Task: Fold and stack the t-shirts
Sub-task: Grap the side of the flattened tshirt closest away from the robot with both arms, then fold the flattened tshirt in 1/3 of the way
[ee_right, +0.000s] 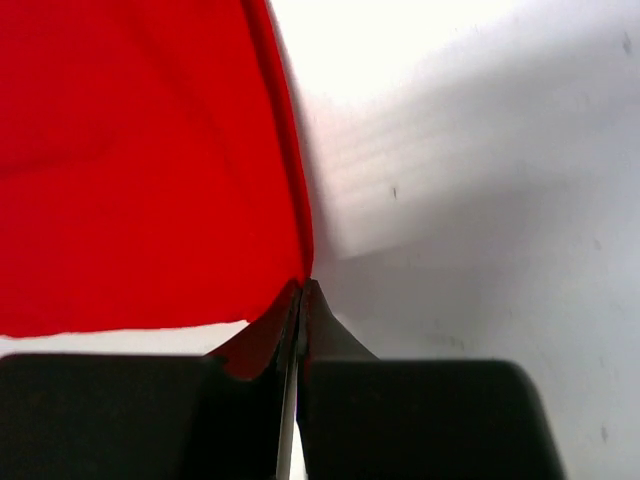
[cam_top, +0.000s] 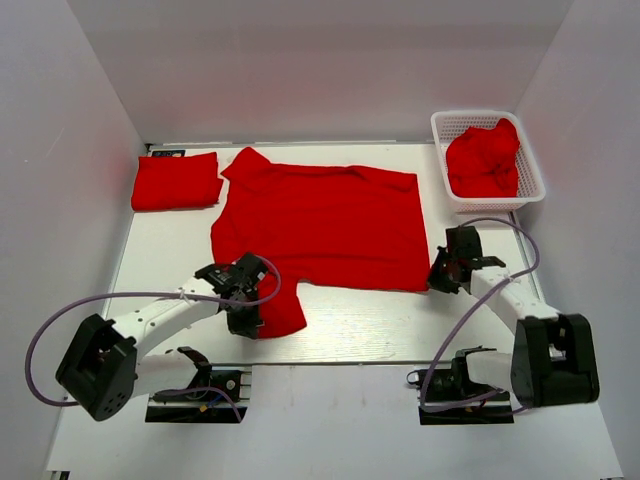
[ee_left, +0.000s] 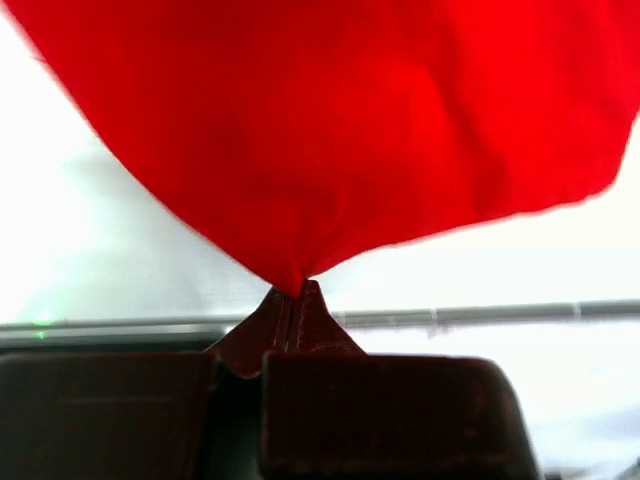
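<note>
A red t-shirt (cam_top: 320,225) lies spread flat in the middle of the table. My left gripper (cam_top: 250,318) is at its near left part, by the sleeve. In the left wrist view the left gripper (ee_left: 296,292) is shut on a pinch of the red t-shirt (ee_left: 350,130). My right gripper (cam_top: 437,278) is at the shirt's near right corner. In the right wrist view the right gripper (ee_right: 303,292) is shut on the edge of the t-shirt (ee_right: 140,170). A folded red t-shirt (cam_top: 176,181) lies at the far left.
A white mesh basket (cam_top: 480,114) at the back right holds crumpled red t-shirts (cam_top: 485,160). White walls enclose the table (cam_top: 400,325) on three sides. Cables loop beside both arms.
</note>
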Available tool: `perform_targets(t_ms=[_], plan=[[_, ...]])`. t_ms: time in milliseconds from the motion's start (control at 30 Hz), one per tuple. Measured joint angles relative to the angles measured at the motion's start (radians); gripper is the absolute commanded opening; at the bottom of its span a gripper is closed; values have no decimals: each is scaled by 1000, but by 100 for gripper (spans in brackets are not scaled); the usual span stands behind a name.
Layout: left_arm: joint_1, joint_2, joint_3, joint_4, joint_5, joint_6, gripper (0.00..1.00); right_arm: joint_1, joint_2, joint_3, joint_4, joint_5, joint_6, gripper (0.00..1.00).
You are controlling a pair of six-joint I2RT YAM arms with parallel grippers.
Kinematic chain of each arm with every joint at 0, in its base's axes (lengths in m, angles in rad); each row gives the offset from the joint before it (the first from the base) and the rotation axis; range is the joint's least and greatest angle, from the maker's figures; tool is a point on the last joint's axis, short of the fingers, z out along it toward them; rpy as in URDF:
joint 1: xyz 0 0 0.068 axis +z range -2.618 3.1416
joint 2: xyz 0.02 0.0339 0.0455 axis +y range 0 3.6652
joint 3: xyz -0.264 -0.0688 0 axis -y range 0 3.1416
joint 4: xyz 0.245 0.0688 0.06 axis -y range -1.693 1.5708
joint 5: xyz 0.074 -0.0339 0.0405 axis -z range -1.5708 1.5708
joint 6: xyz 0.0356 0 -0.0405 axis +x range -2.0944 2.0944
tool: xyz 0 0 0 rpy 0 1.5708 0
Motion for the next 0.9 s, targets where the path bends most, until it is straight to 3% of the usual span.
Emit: perform_targets(t_ms=[267,467,667,900], plan=[[0,-68,6,-153,121,35,0,1,-211,0,-277,9,2,0],[0,-104,128,-312,136,101,0,1,-227,21,-401,29,4,0],[14,-93,172,-300,150,137,0,1,-220,22,-423,30,3,0],[20,58,339,-189,112,150,0,1,-158,64,-403,29,-12,0]])
